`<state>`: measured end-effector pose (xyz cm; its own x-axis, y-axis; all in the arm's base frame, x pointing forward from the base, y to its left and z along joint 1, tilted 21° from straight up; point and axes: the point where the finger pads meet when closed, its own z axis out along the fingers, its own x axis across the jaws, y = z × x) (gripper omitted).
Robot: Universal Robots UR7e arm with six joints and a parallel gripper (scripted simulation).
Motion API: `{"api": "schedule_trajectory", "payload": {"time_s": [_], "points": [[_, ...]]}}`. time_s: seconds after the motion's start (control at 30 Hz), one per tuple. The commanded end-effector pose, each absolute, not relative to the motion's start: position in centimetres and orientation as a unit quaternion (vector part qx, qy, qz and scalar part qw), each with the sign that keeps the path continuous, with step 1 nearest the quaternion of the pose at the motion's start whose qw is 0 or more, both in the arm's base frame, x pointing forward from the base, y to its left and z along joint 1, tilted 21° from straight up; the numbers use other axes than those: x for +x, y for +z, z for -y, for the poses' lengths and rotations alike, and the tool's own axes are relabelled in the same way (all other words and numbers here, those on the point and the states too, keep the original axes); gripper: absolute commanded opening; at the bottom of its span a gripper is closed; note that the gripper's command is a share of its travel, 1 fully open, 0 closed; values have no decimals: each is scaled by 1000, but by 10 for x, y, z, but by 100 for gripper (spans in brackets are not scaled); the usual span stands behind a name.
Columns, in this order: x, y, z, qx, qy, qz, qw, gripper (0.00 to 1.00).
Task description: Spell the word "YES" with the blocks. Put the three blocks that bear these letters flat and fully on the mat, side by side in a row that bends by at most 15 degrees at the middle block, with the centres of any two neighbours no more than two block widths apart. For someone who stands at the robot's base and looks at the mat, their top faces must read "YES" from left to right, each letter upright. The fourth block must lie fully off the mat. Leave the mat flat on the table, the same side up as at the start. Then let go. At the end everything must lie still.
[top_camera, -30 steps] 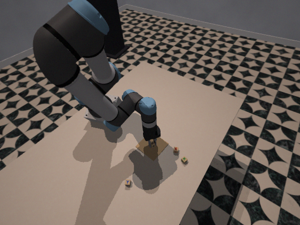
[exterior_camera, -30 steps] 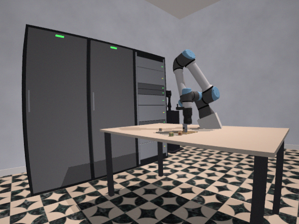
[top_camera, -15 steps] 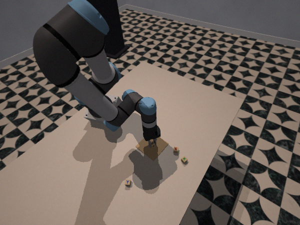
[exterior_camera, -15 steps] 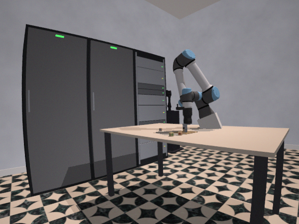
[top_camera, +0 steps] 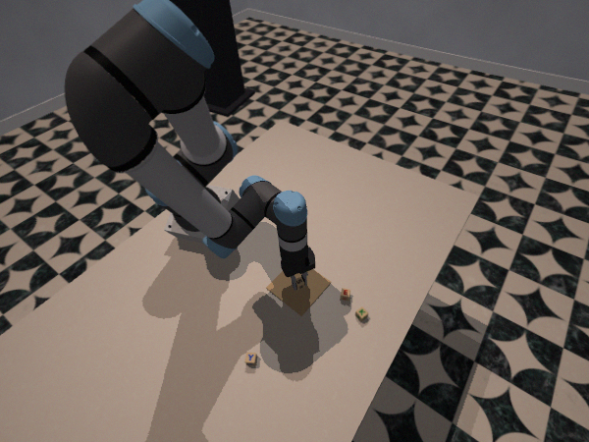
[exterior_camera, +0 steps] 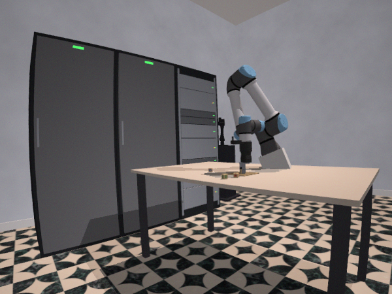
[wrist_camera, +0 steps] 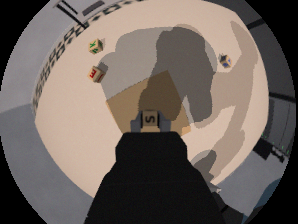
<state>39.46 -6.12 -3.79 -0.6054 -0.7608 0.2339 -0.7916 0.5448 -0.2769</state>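
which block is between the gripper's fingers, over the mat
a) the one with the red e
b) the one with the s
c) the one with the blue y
B: the S block sits between the fingers of the gripper, over the mat.
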Motion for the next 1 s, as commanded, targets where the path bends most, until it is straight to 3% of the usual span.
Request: {"api": "schedule_trajectory", "payload": {"time_s": [0.0, 0.97], "points": [[394, -39, 61, 442, 178, 878, 43, 49], [390, 31, 35, 442, 181, 877, 41, 49]]}}
